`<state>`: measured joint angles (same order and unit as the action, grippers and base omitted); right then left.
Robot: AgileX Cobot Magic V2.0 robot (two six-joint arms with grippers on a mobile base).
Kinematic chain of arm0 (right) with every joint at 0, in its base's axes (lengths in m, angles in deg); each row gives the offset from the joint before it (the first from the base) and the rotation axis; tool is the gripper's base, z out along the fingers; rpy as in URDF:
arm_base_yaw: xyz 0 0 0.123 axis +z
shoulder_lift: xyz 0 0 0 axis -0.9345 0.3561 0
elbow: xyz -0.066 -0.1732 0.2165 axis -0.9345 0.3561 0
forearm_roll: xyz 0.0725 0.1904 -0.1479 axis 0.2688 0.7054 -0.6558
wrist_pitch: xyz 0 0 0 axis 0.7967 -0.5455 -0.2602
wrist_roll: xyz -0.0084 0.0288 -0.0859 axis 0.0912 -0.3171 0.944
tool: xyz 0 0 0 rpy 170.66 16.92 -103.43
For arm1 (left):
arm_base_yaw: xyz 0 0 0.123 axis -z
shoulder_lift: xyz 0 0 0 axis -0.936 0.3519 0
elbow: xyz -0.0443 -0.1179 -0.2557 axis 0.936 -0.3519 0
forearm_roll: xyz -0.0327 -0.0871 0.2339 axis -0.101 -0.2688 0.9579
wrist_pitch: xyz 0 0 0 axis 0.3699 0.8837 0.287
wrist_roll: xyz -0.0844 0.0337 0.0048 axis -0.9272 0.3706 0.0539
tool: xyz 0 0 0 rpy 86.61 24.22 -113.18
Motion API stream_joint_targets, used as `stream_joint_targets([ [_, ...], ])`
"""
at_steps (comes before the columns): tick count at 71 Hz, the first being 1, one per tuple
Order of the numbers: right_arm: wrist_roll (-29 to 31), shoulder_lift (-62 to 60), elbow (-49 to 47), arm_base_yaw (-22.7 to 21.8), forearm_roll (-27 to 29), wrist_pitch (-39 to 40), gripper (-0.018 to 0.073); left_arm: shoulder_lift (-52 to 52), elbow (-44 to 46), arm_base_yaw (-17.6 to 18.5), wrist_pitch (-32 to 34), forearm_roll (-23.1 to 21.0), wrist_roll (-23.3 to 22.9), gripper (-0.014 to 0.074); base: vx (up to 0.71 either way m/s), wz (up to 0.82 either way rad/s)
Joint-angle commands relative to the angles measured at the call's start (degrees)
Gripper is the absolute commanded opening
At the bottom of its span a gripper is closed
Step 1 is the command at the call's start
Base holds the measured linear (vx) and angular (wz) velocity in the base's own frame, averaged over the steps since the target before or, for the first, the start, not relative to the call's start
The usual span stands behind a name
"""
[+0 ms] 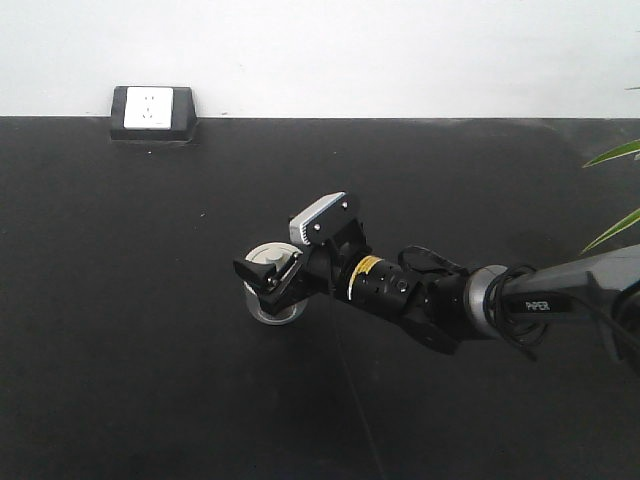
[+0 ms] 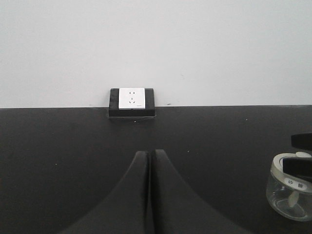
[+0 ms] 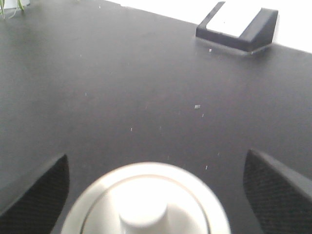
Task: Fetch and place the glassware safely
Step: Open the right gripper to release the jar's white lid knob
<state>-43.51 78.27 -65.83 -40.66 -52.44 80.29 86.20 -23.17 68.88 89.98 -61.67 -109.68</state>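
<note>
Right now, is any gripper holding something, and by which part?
Nothing is held. The right gripper is open, its jaws apart on either side of the jar near its lid. The left gripper is shut and empty.

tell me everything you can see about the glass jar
The glass jar is small, squat and clear, with rounded walls and a round cream-white lid with a central knob. It stands upright on the black table, closed, well away from the wall socket. In the right wrist view the right claw is open with one finger on each side of the lid; contact cannot be confirmed. A small label shows near its rim, unreadable. The inside looks empty, though reflections make that uncertain.
</note>
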Motion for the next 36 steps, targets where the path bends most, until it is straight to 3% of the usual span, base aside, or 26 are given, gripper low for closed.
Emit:
stream_joint_targets([
  [1, 0.36, -4.77, -1.37, -0.28, 0.76, 2.96, 0.0711, 0.55, 1.77, 0.29, 4.02, -0.52, -0.41, -0.0007, 0.00, 0.00],
  [23, -2.04, -11.98, 2.58, -0.28, 0.82, 0.29, 0.0602, 0.55, 1.77, 0.29, 4.02, -0.52, -0.41, -0.0007, 0.00, 0.00],
  [36, -1.77, -19.91, 9.84, -0.28, 1.90, 0.35, 0.0430, 0.55, 1.77, 0.29, 4.02, -0.52, -0.41, -0.0007, 0.00, 0.00],
])
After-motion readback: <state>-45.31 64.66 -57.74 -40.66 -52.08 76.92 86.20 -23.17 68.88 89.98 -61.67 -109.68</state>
